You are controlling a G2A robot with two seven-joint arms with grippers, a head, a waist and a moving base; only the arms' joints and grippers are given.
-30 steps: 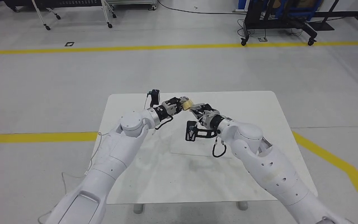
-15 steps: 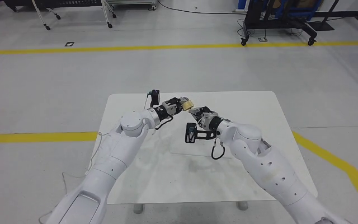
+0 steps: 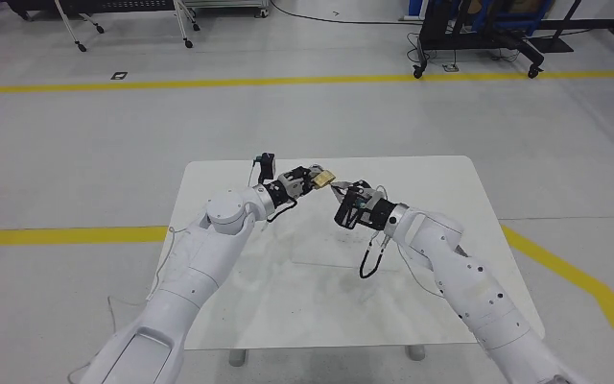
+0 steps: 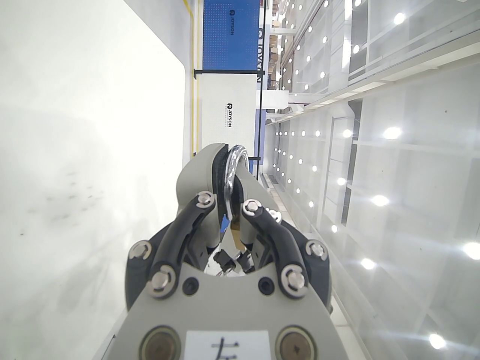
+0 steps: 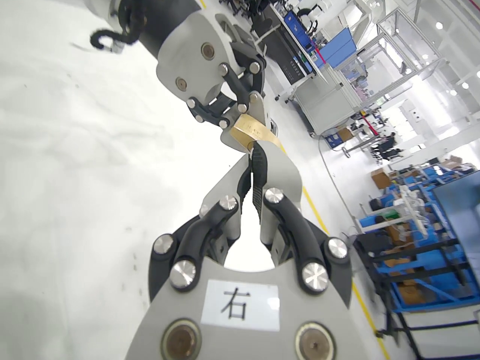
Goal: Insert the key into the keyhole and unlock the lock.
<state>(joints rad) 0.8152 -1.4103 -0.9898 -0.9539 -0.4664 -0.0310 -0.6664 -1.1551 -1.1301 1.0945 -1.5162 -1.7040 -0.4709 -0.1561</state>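
A brass padlock (image 3: pixel 323 178) hangs above the table's far middle, held by its steel shackle (image 4: pixel 234 174) in my left gripper (image 3: pixel 312 179), which is shut on it. In the right wrist view the padlock's brass body (image 5: pixel 255 131) sits right at the tips of my right gripper (image 5: pixel 255 150). That gripper is shut, its pads pressed together against the lock's underside. The key is almost wholly hidden between the pads. From above, my right gripper (image 3: pixel 337 190) meets the lock from the near right.
The white table (image 3: pixel 432 288) carries nothing else. Both grippers meet above its far half. A black cable (image 3: pixel 369 257) loops off the right wrist. The table's far edge lies just behind the lock.
My right wrist has rolled and the gripper has stayed nearly in place, its tips still at the padlock. The padlock has tilted slightly. The left arm has stayed put.
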